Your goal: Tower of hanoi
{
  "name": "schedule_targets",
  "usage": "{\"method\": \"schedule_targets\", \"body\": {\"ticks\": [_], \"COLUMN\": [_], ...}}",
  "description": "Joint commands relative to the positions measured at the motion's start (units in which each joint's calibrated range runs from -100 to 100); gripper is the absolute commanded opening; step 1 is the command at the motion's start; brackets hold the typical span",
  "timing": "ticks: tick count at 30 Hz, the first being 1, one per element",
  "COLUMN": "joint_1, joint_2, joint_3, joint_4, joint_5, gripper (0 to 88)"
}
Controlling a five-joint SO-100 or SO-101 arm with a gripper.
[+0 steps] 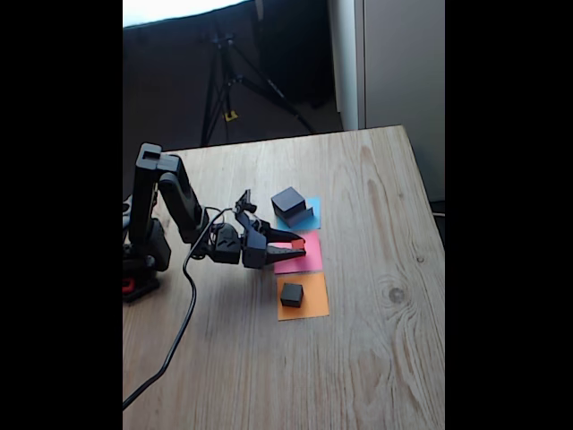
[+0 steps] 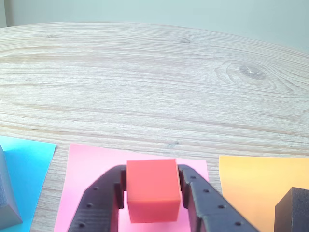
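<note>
In the wrist view my gripper (image 2: 152,195) is shut on the tiny red cube (image 2: 152,191), one finger against each side, over the pink paper square (image 2: 91,164). The fixed view shows the gripper (image 1: 291,245) with the red cube (image 1: 297,243) over the pink square's (image 1: 306,260) far part; I cannot tell whether the cube touches the paper. A large dark block (image 1: 288,204) stands on the blue square (image 1: 312,216), and its grey corner (image 2: 7,203) shows at the wrist view's left edge. The small black cube (image 1: 291,293) (image 2: 294,210) sits on the orange square (image 1: 310,307).
The arm's base (image 1: 143,255) stands at the table's left edge, and its cable (image 1: 183,313) trails toward the front. Bare wooden table (image 1: 376,358) spreads to the right and front of the paper squares. A tripod (image 1: 228,81) stands beyond the far edge.
</note>
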Motion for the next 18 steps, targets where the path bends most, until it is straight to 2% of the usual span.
{"method": "schedule_targets", "body": {"ticks": [1,9,14,18], "joint_1": [0.8,1.1,1.3,1.4], "joint_2": [0.2,1.2,1.3,1.2], "joint_3": [-0.2,0.3,0.7,1.1], "joint_4": [-1.8,-2.2,-2.2,-2.3], "joint_5": [0.9,0.9,0.9,0.9], "gripper": [4.8,7.3,14.6,16.2]}}
